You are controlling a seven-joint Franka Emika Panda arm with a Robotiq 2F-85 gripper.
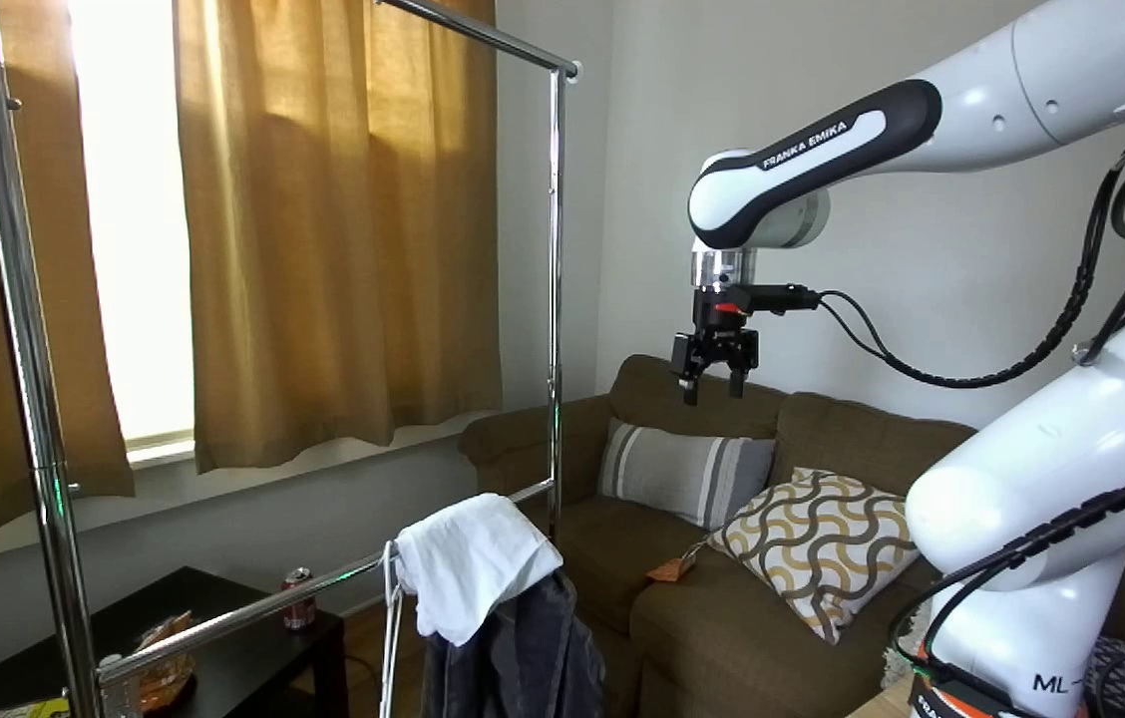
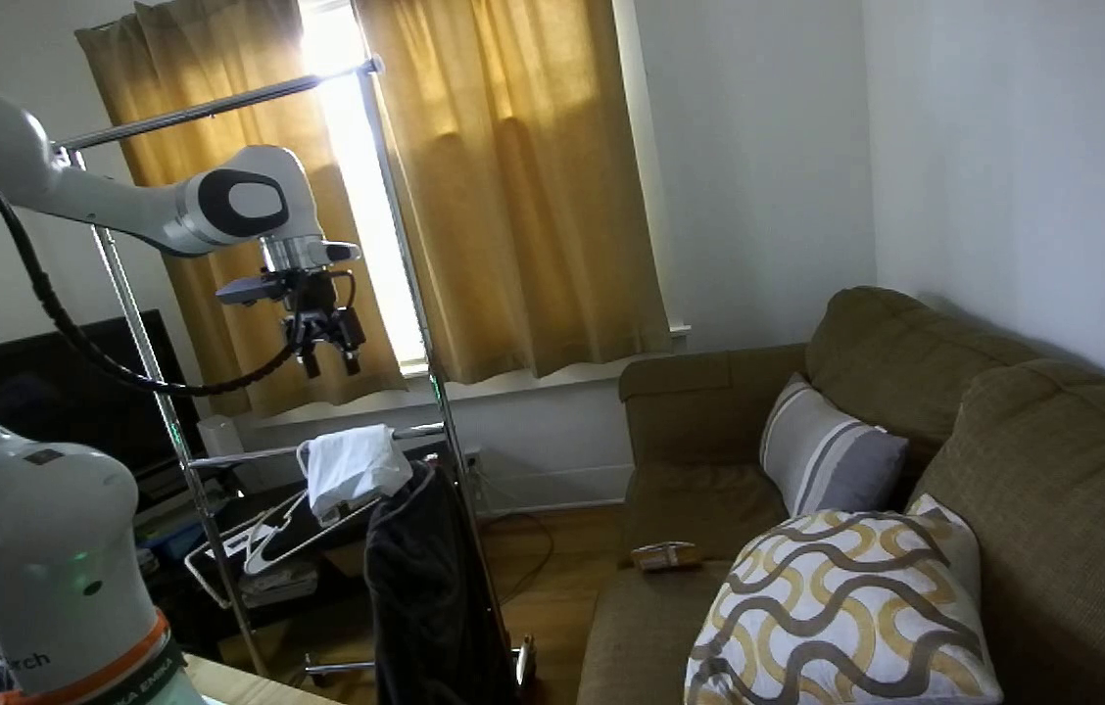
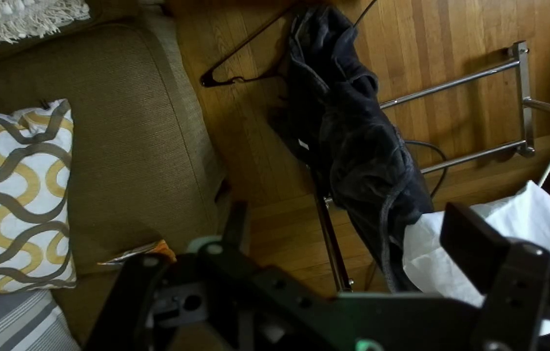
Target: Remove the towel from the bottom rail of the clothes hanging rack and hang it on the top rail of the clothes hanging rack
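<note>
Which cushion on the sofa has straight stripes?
The grey cushion, nearer the armrest: its pale stripes run straight, while the white cushion has wavy yellow and brownish bands.

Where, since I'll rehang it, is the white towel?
In an exterior view, left of centre, the white towel drapes over the rack's bottom rail, immediately left of the dark cloth.
</note>
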